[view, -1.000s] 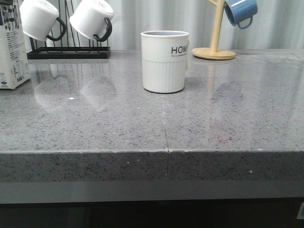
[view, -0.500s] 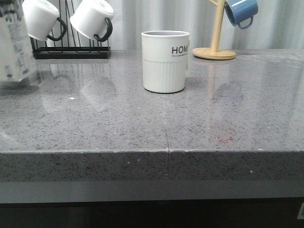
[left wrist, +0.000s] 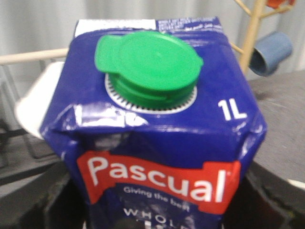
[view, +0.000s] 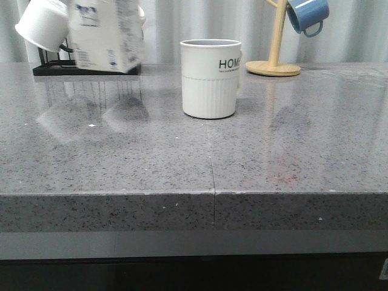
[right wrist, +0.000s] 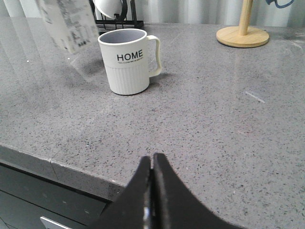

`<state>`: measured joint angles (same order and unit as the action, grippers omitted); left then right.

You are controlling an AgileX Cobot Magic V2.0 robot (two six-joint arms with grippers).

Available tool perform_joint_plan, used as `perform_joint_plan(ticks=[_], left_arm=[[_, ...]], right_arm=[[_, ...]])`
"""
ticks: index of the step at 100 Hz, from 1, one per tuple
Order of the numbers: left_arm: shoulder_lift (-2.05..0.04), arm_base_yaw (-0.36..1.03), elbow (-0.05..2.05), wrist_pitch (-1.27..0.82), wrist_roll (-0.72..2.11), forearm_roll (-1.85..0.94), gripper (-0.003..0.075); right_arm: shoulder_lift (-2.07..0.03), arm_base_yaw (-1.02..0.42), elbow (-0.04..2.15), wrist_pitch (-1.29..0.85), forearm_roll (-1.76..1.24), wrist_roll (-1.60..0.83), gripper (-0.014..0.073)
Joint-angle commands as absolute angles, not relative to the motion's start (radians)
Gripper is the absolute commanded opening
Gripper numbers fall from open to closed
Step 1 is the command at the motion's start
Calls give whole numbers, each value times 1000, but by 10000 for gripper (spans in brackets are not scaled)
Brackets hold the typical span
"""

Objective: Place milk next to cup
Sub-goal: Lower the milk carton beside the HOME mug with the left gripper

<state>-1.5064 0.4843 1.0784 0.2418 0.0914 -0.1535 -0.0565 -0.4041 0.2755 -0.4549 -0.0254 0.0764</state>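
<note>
A grey speckled stone countertop (view: 200, 163) runs across the scene, with pale vertical blinds behind it. Since a second ago, the tall white milk carton with a dark blue top and green screw cap (view: 104, 36) has left its spot at the far left edge of the counter. It is now in the air, tilted and motion-blurred, to the left of the large white ribbed ceramic mug lettered "HOME" (view: 210, 77) and in front of the black wire mug rack (view: 85, 60). The mug itself has not moved.

That shift suggests the carry toward the cup is under way; the carton is closer but not yet beside the mug, and has still to be set down upright.

The left wrist view looks roughly level at the carton's blue top (left wrist: 157, 119), which fills much of the frame. The left gripper's fingers show on both sides of it, and the carton appears to be held by that arm. The right gripper (right wrist: 152, 191) is held in the air near the counter's front edge, its black fingers pressed together and holding nothing.

Counts:
- one milk carton;
- one ribbed "HOME" mug;
- one smooth white mug with a black handle (view: 41, 24) in plain view on the rack, any others being hidden by the carton;
- one blue mug (view: 308, 14) hanging from one wooden mug tree (view: 274, 57).
</note>
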Motion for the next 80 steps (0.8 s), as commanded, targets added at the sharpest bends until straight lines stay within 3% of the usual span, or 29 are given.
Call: perform_joint_plan(ticks=[1,70,80], left_arm=[[-1508,527,1133,344,93,-153,217],[-1626,591,1155,339,93,-195,218],[-1626,591,1155,339,93,-195,273]], right_arm=[[-69,-403,298,-380,-26,79,-49],[-69,-403,298,-380,-26,79,-49],[-69,-403,298,-380,-26,79,-49]])
